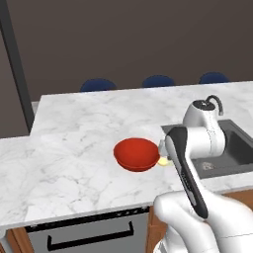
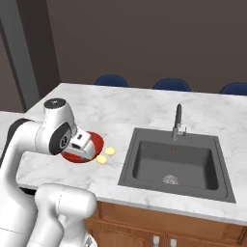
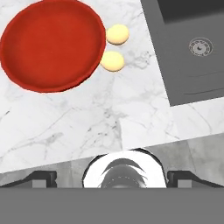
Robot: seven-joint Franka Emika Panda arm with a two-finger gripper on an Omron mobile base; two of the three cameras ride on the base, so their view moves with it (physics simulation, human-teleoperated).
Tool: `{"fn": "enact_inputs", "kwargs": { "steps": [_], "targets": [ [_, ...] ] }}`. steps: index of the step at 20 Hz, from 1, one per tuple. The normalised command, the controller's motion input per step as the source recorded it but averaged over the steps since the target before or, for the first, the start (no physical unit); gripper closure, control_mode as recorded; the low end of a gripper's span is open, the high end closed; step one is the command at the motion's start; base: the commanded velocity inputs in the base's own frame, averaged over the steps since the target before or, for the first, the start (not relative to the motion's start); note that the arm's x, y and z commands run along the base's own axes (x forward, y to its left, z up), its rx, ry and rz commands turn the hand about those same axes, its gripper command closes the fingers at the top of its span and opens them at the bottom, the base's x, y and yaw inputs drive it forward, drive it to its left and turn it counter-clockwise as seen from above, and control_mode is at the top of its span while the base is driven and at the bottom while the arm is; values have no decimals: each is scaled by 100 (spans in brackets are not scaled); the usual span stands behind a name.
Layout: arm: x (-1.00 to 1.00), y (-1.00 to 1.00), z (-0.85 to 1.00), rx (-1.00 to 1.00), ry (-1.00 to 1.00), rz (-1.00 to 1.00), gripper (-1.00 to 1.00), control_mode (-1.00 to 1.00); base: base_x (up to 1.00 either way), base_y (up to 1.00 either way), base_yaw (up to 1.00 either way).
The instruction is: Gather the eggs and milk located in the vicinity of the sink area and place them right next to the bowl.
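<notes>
The two-finger gripper (image 3: pixel 112 178) hung spread wide with nothing between its tips, above the near edge of the white marbled stone counter (image 3: pixel 65 127). Ahead of it, beyond bare marble, lay two small pale-yellow rounded eggs (image 3: pixel 113 61), side by side and touching or nearly touching the rim of the one round glossy red bowl (image 3: pixel 52 43), on the side facing the dark grey recessed sink (image 3: pixel 192 48). The pair's line ran away from the gripper. By my judgement the eggs were placed; I could not spot the milk.
</notes>
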Motion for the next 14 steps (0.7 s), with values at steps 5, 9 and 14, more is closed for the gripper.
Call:
{"fn": "enact_inputs", "kwargs": {
  "steps": [5,9,14],
  "targets": [
    [0,0,0,0,0,0,-100,100,-66,-100,-1],
    [0,0,0,0,0,0,-100,100,-10,-100,0],
    [0,0,0,0,0,0,-100,100,0,-100,0]
  ]
}}
